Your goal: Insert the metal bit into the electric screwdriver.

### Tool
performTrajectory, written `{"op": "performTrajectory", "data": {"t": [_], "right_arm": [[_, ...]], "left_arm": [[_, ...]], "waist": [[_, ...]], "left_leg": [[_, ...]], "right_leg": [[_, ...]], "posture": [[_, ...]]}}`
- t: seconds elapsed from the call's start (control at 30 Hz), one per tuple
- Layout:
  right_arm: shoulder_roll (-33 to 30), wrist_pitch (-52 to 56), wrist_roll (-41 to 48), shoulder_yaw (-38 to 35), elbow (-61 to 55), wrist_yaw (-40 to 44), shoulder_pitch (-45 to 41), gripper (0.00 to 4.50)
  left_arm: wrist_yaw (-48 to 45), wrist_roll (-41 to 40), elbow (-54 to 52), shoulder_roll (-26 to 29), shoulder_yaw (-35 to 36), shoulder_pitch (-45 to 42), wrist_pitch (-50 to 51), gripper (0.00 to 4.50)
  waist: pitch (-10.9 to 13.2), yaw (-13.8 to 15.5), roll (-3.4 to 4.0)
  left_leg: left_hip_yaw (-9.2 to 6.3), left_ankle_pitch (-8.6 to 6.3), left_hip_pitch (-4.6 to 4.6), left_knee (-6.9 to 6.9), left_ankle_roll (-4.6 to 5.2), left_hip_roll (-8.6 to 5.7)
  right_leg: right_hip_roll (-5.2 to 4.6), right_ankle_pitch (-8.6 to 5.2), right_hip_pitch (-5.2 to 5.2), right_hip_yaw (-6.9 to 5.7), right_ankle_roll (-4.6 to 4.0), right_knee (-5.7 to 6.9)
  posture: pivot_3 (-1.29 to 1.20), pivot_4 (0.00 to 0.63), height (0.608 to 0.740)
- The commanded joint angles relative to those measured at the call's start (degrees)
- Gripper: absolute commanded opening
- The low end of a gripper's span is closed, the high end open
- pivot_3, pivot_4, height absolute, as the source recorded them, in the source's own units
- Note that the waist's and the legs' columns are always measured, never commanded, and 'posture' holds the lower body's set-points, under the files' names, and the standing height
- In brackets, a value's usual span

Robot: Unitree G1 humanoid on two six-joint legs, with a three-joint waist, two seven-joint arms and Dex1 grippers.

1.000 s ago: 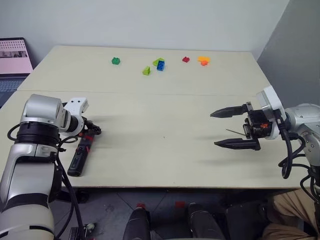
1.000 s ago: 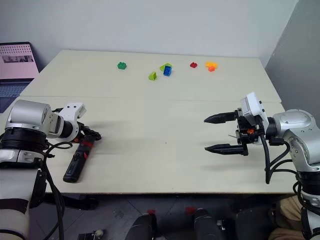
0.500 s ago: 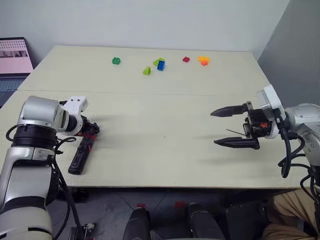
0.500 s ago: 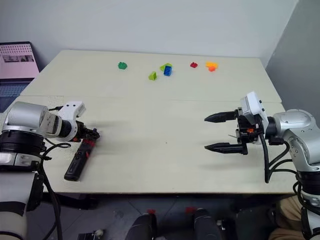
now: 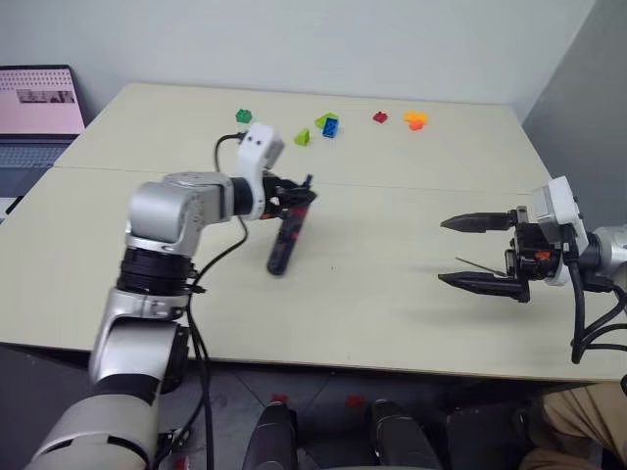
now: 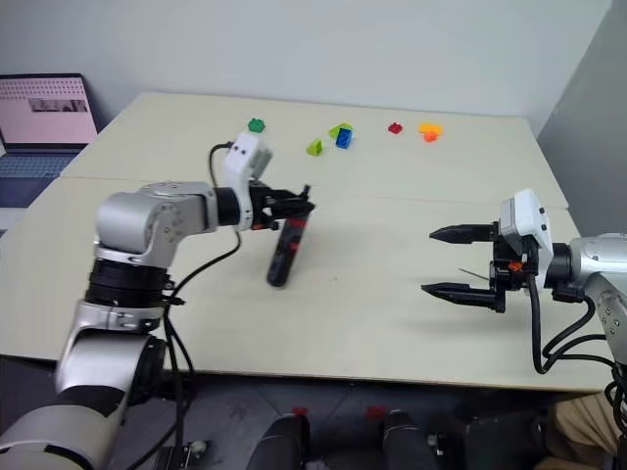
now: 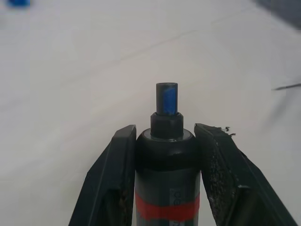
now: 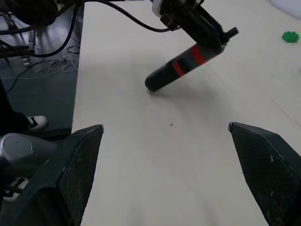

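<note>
The electric screwdriver [image 5: 284,238], a black pen-shaped tool with a red band, hangs tilted over the middle of the table, butt end down near the surface. My left gripper [image 5: 301,194] is shut on it near the tapered tip. In the left wrist view both fingers [image 7: 121,160] clamp the black body [image 7: 165,157] just above the red band. The metal bit [image 5: 475,266], a thin dark rod, lies on the table at the right. My right gripper [image 5: 468,253] hovers there, open wide, pointing left, with the bit seen between its two fingers.
Several small coloured bricks [image 5: 328,125] lie scattered along the far side of the table. An open laptop [image 5: 39,108] stands at the far left. The right wrist view looks across bare table toward the screwdriver [image 8: 186,61], with floor and cables beyond the table edge.
My left gripper has lifted the screwdriver off the table at the left and swung it toward the middle. The right gripper stays open in place. The head camera has shifted.
</note>
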Motion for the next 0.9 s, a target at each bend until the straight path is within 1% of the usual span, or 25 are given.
{"op": "performTrajectory", "data": {"t": [0.03,0.1,0.23,0.4,0.63,0.77,0.9], "right_arm": [[1.4,1.1,2.5,-3.6,-4.2,-5.4,-0.6,4.50],[2.3,2.2,3.9,-4.2,-5.7,-7.7,-0.8,4.50],[3.1,3.1,5.1,-4.1,-8.2,-10.7,-0.5,4.50],[4.2,3.1,5.3,-3.1,-9.2,-13.2,-0.9,4.50],[4.8,2.7,5.2,-1.8,-9.4,-14.3,-1.5,4.50],[4.7,2.3,4.7,-0.8,-9.1,-13.8,-1.7,4.50],[4.4,1.9,4.4,-0.6,-9.0,-13.3,-1.4,4.50]], "left_arm": [[2.6,1.6,-0.5,-5.3,1.0,-0.8,-12.8,1.58],[3.3,2.2,0.6,-8.8,1.1,0.0,-19.2,1.58],[6.3,4.1,4.2,-14.2,2.0,1.6,-30.1,1.57],[7.6,4.3,6.0,-17.1,2.3,5.4,-35.6,1.57],[7.6,4.9,2.3,-17.6,1.1,12.5,-38.9,1.57],[7.0,5.0,-2.7,-15.8,0.4,17.4,-37.9,1.57],[6.9,4.6,-7.5,-14.0,0.4,20.5,-35.8,1.57]], "waist": [[0.0,-0.4,0.00],[0.0,-0.4,0.00],[0.0,-0.5,0.00],[0.0,-0.6,0.00],[0.0,-0.5,0.02],[0.0,-0.6,0.02],[0.0,-0.6,0.03]], "left_leg": [[0.00,0.00,0.01,0.00,0.00,0.00],[-0.01,0.01,0.03,0.01,0.02,0.00],[0.03,0.03,0.02,0.04,0.04,-0.03],[0.04,0.03,0.02,0.03,0.05,-0.03],[0.03,0.03,0.01,0.02,0.05,-0.04],[0.03,0.03,0.04,0.02,0.05,-0.03],[0.02,0.04,0.06,0.03,0.05,-0.03]], "right_leg": [[0.01,0.00,0.00,0.00,0.01,0.03],[0.01,0.01,0.01,0.01,0.03,0.05],[0.00,0.05,0.05,0.08,0.10,-0.03],[0.00,0.05,0.05,0.09,0.12,-0.04],[0.00,0.05,0.06,0.08,0.10,-0.06],[0.00,0.04,0.08,0.08,0.12,-0.05],[0.00,0.01,0.10,0.07,0.18,-0.05]], "posture": [[0.00,0.150,0.740],[0.00,0.150,0.740],[0.00,0.150,0.740],[0.00,0.150,0.740],[0.00,0.150,0.740],[0.00,0.150,0.740],[0.00,0.150,0.740]]}}
